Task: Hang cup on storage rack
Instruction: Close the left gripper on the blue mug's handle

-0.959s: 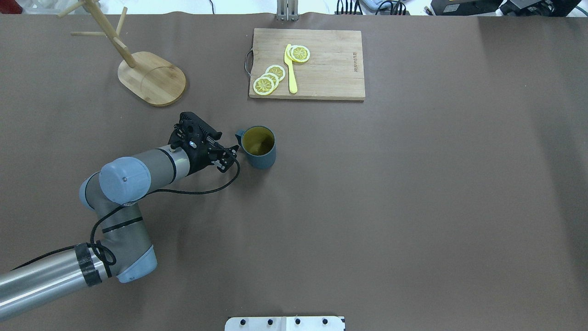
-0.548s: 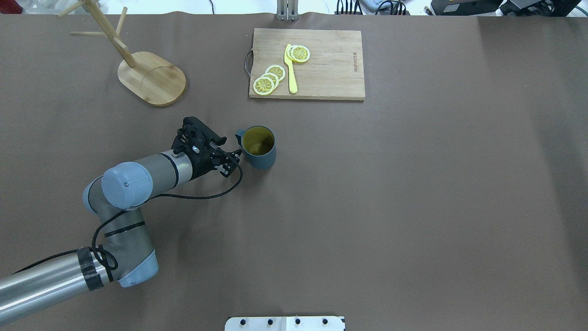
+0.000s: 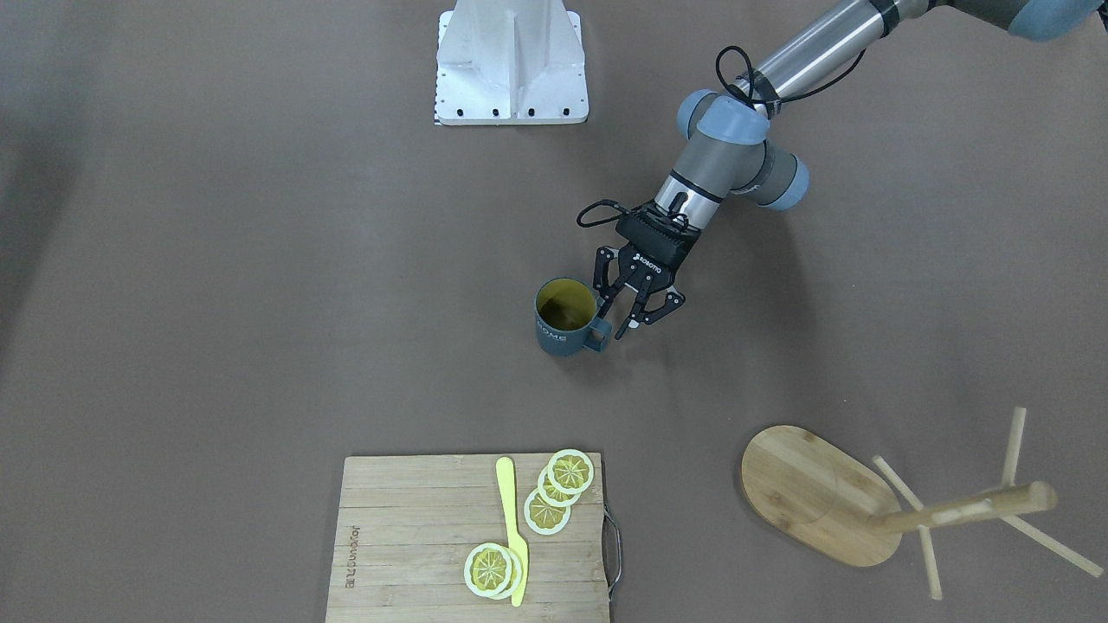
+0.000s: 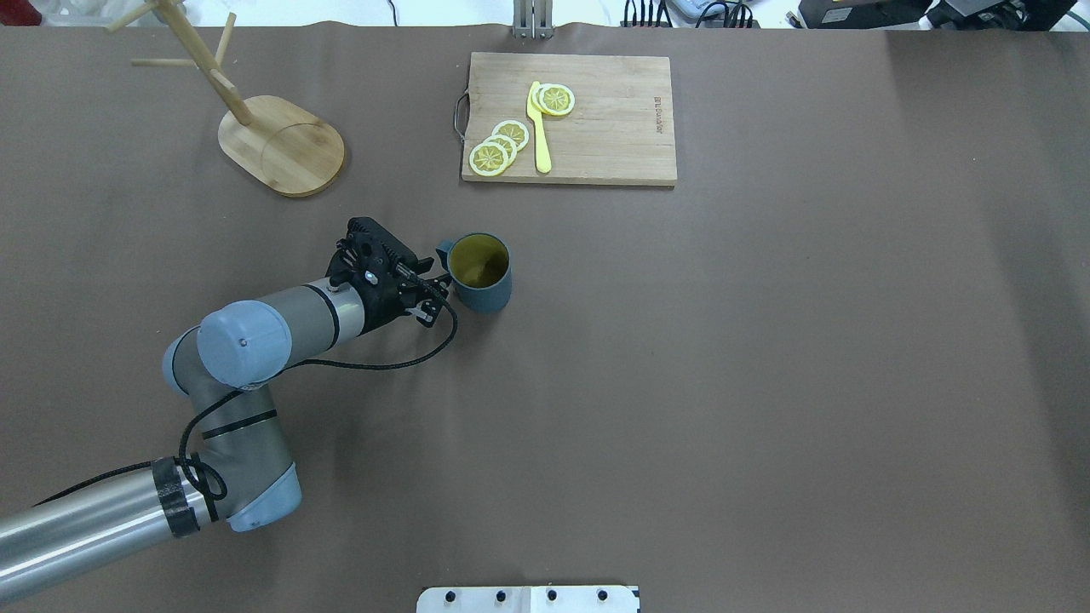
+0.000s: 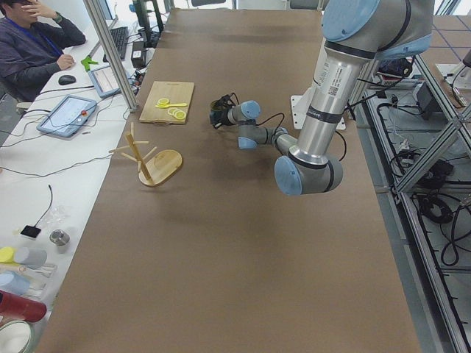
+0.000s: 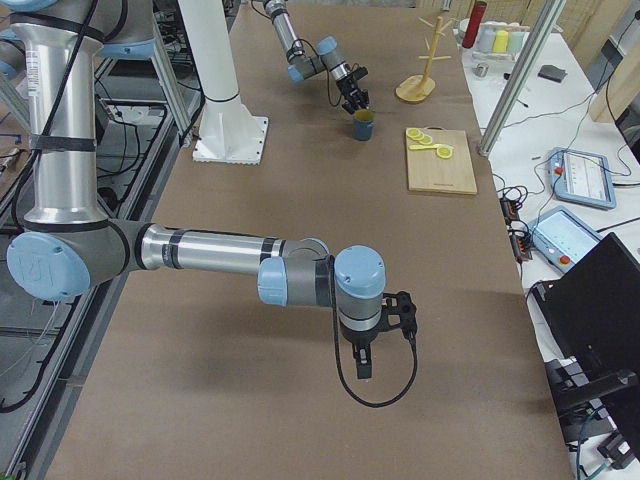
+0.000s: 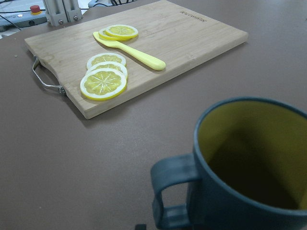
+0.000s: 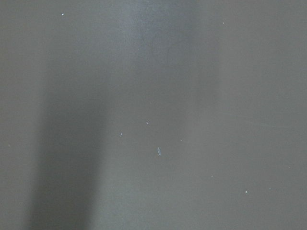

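**Open table right of and below the mug**

In the overhead view, bare brown table lies right of and below the mug (image 4: 479, 272). The left gripper (image 4: 433, 298), jaws apart, crowds its left, handle side. The cutting board (image 4: 596, 136) lies above it, well apart. The mug tree (image 4: 294, 153) stands at upper left, pegs splayed.

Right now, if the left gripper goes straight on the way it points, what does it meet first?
Probably the blue-grey cup, near its handle; the open left gripper is just beside it. Height is unclear.
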Controlling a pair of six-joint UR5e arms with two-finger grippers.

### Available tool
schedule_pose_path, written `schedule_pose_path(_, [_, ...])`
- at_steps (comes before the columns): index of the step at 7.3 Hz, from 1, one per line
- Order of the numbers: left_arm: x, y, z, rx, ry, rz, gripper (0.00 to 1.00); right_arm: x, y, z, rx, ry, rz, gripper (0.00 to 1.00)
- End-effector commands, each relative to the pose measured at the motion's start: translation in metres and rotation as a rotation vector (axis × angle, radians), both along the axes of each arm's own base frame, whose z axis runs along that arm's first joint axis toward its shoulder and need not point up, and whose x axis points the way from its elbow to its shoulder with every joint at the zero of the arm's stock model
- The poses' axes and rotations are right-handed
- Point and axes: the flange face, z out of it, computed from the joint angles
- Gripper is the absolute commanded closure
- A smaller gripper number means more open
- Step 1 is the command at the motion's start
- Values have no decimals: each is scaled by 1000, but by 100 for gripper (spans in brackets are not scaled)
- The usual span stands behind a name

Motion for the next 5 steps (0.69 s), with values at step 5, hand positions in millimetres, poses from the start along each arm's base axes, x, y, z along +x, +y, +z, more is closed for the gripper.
schedule_pose_path(5, [-3, -8, -4, 3, 2, -15, 59, 0, 1, 0, 0, 0, 0, 0])
